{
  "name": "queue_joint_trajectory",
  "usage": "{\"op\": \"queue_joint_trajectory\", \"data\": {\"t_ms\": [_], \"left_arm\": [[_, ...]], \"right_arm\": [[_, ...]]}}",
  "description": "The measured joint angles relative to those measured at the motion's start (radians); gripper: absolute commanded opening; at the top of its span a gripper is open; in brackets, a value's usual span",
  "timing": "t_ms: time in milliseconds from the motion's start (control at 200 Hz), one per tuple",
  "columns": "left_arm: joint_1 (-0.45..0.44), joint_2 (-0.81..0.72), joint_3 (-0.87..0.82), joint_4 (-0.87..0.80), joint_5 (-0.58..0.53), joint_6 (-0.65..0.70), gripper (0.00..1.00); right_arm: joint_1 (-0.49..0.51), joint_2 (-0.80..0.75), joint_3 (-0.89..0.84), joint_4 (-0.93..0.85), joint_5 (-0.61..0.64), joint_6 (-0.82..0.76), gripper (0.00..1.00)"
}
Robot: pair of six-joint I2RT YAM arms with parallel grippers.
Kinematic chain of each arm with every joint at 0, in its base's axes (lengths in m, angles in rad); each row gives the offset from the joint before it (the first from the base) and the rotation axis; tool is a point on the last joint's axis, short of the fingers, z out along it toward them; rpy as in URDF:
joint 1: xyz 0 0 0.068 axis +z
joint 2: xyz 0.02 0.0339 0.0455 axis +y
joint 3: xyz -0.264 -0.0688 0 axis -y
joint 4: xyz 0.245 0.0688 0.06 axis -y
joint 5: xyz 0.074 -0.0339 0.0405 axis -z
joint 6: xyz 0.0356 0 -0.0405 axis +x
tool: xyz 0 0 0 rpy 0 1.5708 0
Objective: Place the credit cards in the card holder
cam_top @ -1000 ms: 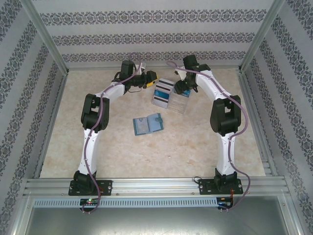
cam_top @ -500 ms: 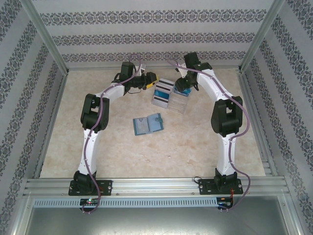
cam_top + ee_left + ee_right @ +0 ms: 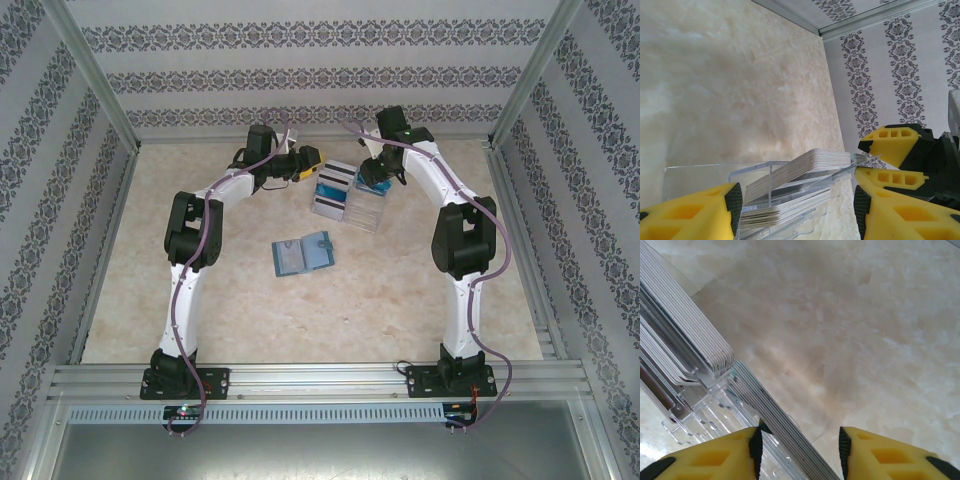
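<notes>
Picking up a card is the step in hand: the right fingers (image 3: pixel 890 457) are standing spread astride a thin bundle of credit cards (image 3: pixel 777 420) in the clear rack (image 3: pixel 700 420), a gap showing on one side, while the left fingers (image 3: pixel 690 215) are hanging spread at the left side of the rack, visibly gripping nothing. The card holder (image 3: pixel 303 254) is lying open on the surface (image 3: pixel 400 300), well apart from the rack, so the next move is likely calling for a pinch on one card alone, then a straight lift.
</notes>
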Motion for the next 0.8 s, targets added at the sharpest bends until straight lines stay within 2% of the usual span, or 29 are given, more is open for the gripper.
{"op": "queue_joint_trajectory", "data": {"t_ms": [335,425,704,799], "left_arm": [[0.0,0.0,-0.002,0.0,0.001,-0.001,0.63],[0.0,0.0,-0.007,0.001,0.001,-0.001,0.63],[0.0,-0.007,-0.033,0.001,0.001,-0.001,0.63],[0.0,-0.012,-0.036,0.001,0.001,-0.001,0.63]], "right_arm": [[0.0,-0.001,0.03,-0.014,-0.003,0.0,0.31],[0.0,-0.001,0.031,-0.019,-0.003,-0.002,0.23],[0.0,-0.017,0.032,-0.023,-0.005,0.0,0.13],[0.0,-0.025,0.032,-0.025,-0.017,0.0,0.12]]}}
